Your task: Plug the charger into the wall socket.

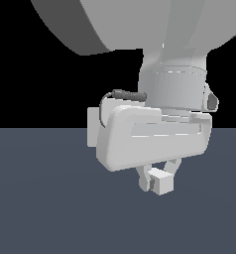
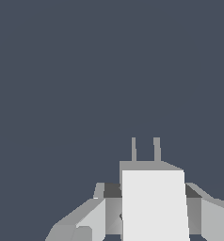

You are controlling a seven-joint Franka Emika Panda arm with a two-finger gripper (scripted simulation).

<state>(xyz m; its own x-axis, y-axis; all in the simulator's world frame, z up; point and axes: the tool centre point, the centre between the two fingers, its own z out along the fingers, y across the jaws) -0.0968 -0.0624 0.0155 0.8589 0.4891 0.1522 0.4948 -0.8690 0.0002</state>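
Between the fingers of the gripper (image 1: 157, 179) sits the charger (image 1: 162, 181), clamped at its flanks: a small rigid block, likely light, with smooth faces that could slip. Its two prongs (image 2: 145, 149) point sideways, across the fingers' direction. The socket partly shows behind the hand.

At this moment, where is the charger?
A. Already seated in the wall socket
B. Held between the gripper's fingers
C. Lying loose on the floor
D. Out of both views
B: the charger sits clamped in the gripper, a finger on each side, its two prongs pointing sideways, across the fingers' direction; the socket is partly in view behind the hand.
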